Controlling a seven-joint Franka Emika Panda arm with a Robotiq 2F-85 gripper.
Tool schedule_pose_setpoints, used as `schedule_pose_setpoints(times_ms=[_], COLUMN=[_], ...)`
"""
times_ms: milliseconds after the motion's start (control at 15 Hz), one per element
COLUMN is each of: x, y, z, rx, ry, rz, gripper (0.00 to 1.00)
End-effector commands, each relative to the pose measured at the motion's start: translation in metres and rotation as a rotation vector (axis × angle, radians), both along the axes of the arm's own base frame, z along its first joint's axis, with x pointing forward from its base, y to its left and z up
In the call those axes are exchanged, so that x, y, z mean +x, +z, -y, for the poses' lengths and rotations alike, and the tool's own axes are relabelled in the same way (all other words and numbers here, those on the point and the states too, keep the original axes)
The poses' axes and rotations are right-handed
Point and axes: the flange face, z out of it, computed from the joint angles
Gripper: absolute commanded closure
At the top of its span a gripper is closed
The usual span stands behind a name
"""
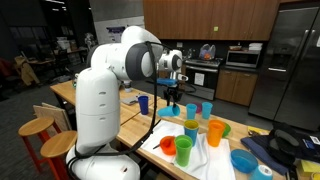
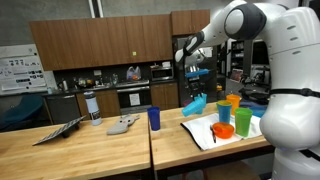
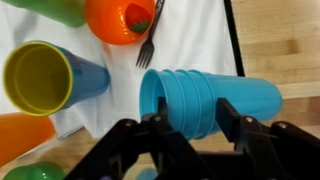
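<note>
My gripper (image 3: 192,125) is shut on a stack of light-blue plastic cups (image 3: 215,98). The stack lies on its side between the two black fingers, with its open mouth to the left. In an exterior view the gripper (image 2: 196,88) holds the stack (image 2: 193,103) tilted just above a white cloth (image 2: 205,130). In the wrist view the cloth (image 3: 190,40) lies under the stack. A black fork (image 3: 147,45) lies beside an orange bowl (image 3: 115,20). A blue cup with a yellow-green inside (image 3: 45,78) stands to the left.
More cups and bowls crowd the cloth: an orange cup (image 2: 233,101), an orange bowl (image 2: 224,131) and a blue cup (image 2: 243,122). A dark-blue cup (image 2: 154,118) stands apart on the wooden table (image 2: 90,150). Wooden stools (image 1: 40,128) stand by the table.
</note>
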Motion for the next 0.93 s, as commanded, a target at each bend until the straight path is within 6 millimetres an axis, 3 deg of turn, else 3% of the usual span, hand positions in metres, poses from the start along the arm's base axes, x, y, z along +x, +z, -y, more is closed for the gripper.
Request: schedule_pose_setpoints(times_ms=[0, 333, 867], x=[-0.021, -0.032, -0.031], y=[0.034, 0.043, 0.026], z=[0.005, 0.004, -0.007], rx=[-0.093, -0.190, -0.397], ry=[0.046, 0.097, 0.162], rz=[-0.032, -0.139, -0.255], gripper=[0.73, 0.73, 0.73])
